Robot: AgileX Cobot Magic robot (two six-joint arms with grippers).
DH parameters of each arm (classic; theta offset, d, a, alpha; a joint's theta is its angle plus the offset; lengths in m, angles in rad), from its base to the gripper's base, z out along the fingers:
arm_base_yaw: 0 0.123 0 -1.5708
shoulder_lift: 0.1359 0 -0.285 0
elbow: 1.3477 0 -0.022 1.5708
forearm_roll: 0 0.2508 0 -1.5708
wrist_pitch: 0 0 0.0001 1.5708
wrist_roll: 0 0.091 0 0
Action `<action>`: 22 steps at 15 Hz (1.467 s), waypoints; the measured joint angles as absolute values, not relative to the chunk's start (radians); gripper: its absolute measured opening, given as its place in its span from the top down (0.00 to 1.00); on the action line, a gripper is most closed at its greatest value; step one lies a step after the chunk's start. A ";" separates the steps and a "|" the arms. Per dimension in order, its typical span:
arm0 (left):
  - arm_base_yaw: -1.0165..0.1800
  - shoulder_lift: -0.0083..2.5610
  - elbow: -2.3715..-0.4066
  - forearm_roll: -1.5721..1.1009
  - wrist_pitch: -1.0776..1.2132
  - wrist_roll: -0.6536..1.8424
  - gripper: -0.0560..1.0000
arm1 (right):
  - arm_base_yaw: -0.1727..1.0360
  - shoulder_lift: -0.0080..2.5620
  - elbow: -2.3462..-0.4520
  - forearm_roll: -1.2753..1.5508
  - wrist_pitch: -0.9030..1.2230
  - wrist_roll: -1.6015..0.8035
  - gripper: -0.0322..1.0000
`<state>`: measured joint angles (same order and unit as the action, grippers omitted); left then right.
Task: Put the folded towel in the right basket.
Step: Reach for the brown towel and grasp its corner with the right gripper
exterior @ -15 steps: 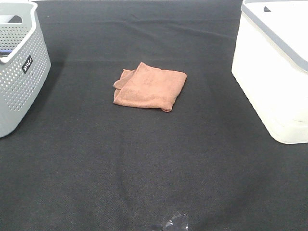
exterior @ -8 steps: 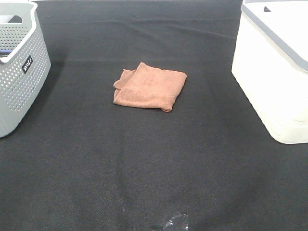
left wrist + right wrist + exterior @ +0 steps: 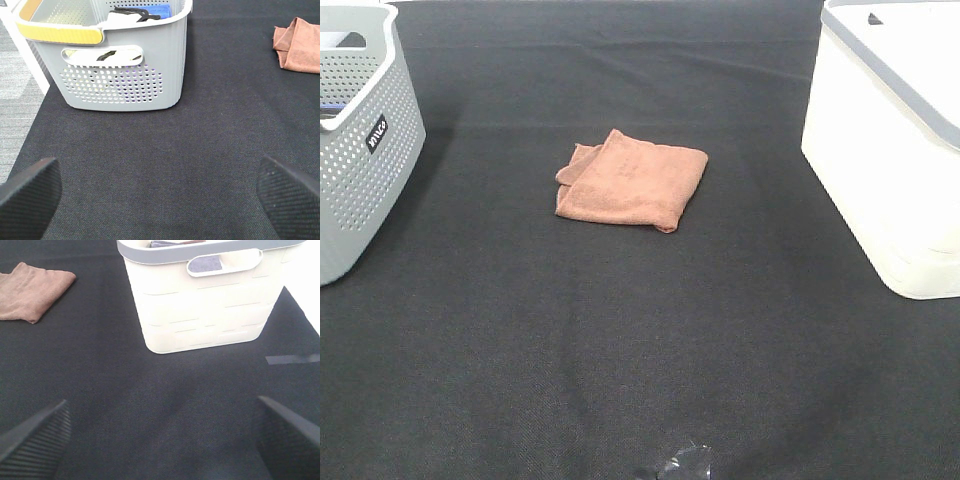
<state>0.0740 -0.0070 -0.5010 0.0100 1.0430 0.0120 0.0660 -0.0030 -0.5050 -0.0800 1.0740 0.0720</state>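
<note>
A folded rust-brown towel (image 3: 632, 181) lies flat on the black cloth near the middle of the table. It also shows in the left wrist view (image 3: 298, 45) and in the right wrist view (image 3: 31, 290). The white right basket (image 3: 892, 140) stands at the right edge; the right wrist view shows it (image 3: 205, 300) with cloth items inside. My left gripper (image 3: 160, 195) is open and empty, near the grey basket. My right gripper (image 3: 160, 435) is open and empty, in front of the white basket. Neither gripper shows in the exterior high view.
A grey perforated basket (image 3: 360, 140) stands at the left edge; the left wrist view shows it (image 3: 120, 65) holding several items. A strip of tape (image 3: 292, 359) lies on the cloth beside the white basket. A small shiny object (image 3: 678, 464) sits at the front edge.
</note>
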 joint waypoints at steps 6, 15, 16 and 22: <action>0.074 -0.007 -0.501 0.010 1.043 0.012 0.01 | 0.066 -0.003 -0.505 -0.080 1.074 0.072 0.06; 0.074 -0.007 -0.501 0.010 1.043 0.012 0.01 | 0.066 -0.003 -0.505 -0.080 1.074 0.072 0.06; 0.074 -0.007 -0.501 0.010 1.043 0.012 0.01 | 0.066 -0.003 -0.505 -0.080 1.074 0.072 0.06; 0.074 -0.007 -0.501 0.010 1.043 0.012 0.01 | 0.066 -0.003 -0.505 -0.080 1.074 0.072 0.06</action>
